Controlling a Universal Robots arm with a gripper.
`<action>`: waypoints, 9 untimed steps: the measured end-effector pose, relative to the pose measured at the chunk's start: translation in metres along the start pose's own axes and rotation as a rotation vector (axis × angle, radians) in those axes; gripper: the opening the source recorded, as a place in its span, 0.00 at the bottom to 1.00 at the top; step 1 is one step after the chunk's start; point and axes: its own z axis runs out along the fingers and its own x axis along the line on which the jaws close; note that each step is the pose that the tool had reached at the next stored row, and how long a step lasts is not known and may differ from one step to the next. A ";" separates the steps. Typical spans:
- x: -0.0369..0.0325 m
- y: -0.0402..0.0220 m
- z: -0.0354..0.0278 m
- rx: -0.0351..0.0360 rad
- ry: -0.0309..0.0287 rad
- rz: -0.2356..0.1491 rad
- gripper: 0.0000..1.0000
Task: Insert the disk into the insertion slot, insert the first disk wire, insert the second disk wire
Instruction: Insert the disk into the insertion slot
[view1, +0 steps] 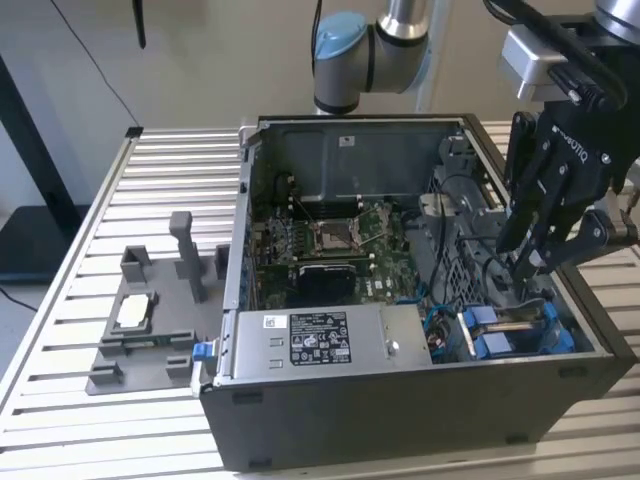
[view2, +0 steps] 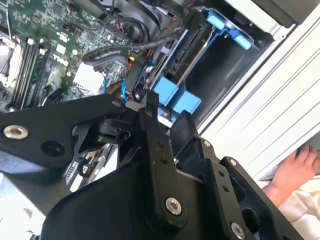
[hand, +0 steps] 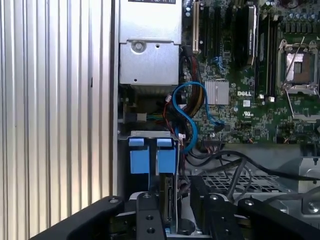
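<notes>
Disk (view1: 497, 345) edged in smooth blue plastic, ribbed bare-metal table (view1: 170, 160), matt dark grey metal case (view1: 400, 410)

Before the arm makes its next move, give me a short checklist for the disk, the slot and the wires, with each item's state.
1. Disk in the insertion slot: it stands on edge inside, with its blue carrier showing. Ok.
2. Disk fully seated: the depth is hidden. Cannot tell.
3. Gripper lined up with the disk: it hangs right above the blue carrier. Ok.
4. Disk wires plugged in: a blue cable loops beside the slot, but its ends are hidden. Cannot tell.
5. Work area free of people: a person's hand lies close by. Not ok.
</notes>
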 end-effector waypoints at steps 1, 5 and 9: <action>-0.0005 0.0001 -0.0031 0.0001 0.0000 0.000 0.38; -0.0090 0.0002 -0.0040 0.0021 0.0006 0.000 0.38; -0.0149 0.0015 -0.0033 0.0447 0.0004 -0.002 0.38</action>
